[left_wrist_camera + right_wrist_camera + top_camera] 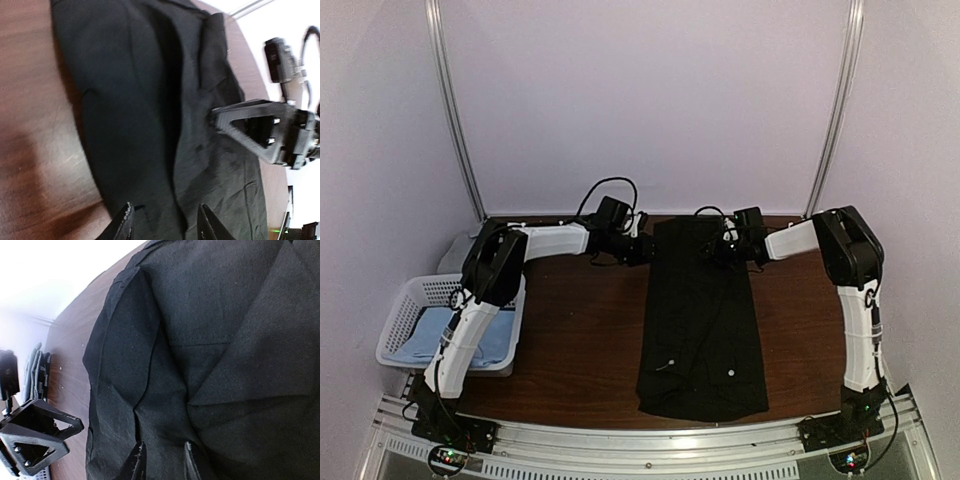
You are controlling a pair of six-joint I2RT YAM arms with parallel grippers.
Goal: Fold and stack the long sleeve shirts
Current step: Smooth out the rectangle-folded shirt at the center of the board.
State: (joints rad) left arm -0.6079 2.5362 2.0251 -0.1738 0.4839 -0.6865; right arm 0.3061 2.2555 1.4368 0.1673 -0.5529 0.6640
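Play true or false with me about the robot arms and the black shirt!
1. The black shirt lies on the brown table. True.
2. The white basket sits on the right side. False: it is at the left edge, by the left arm.
3. Light blue cloth lies in the basket. True.
4. Both grippers are at the shirt's near end. False: the left gripper and right gripper are at its far end.
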